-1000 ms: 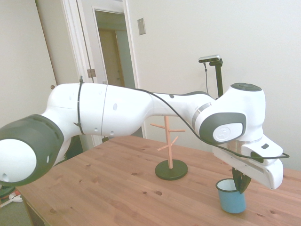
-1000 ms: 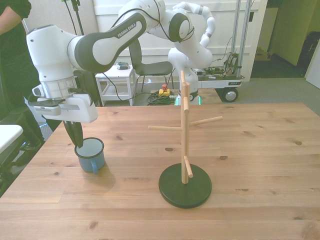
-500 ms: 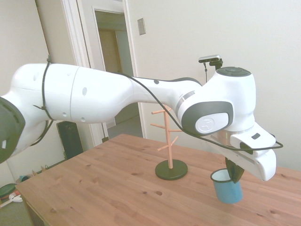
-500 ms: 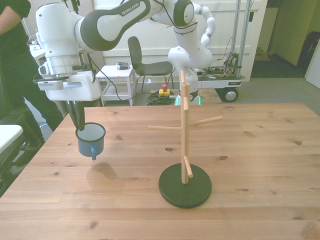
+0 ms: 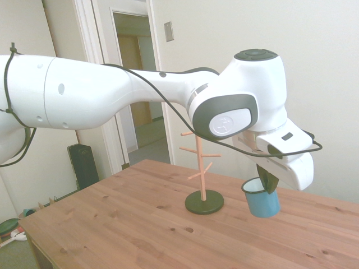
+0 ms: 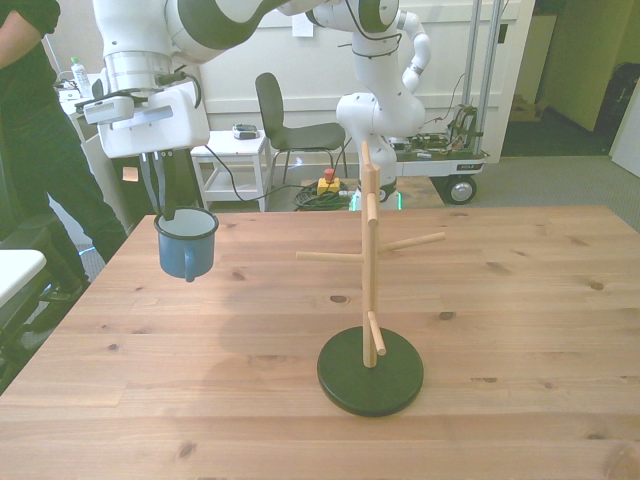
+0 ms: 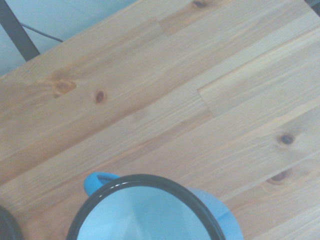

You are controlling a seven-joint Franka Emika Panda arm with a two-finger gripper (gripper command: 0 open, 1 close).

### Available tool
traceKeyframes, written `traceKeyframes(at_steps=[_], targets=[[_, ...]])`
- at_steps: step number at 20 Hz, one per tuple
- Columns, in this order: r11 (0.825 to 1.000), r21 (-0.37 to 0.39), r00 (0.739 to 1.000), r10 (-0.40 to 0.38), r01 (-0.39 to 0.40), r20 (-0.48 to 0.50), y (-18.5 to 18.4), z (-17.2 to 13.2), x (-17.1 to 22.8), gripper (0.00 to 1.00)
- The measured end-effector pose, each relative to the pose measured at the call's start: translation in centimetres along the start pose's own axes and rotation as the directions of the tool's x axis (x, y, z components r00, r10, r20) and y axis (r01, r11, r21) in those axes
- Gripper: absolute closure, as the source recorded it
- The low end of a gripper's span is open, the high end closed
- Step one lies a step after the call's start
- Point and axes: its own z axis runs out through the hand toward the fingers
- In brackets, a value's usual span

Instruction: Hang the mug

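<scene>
While I watch from my station, the end effector (image 6: 168, 207) pinches the rim of the mug (image 6: 186, 243), carrying it upright in the air above the surface (image 6: 500, 300), well off to the front view's left of the peg tree (image 6: 371, 280).

The mug (image 5: 261, 198) hanging from my pincer (image 5: 269, 185) looks like smooth enamelled metal, glossy light blue outside, pale inside, with a thin dark rim that catches a line of light in the wrist view. The counter (image 6: 520, 300) below is pale wood in joined planks, knotty and clearly grained, with a soft satin sheen. The peg tree (image 6: 370, 260) has bare, matt light-wood pegs on a dull black round base, and my arm's shells look like glossy white plastic.
</scene>
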Motion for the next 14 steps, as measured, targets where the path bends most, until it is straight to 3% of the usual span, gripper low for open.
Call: traceKeyframes(at_steps=[5,14], targets=[[1.0,0.024,1.0,-0.005,0.005,-0.005,-1.6,-0.9,-1.9,1.0],[0.998,0.054,0.999,0.019,-0.018,-0.026,0.7,-2.7,-3.6,1.0]])
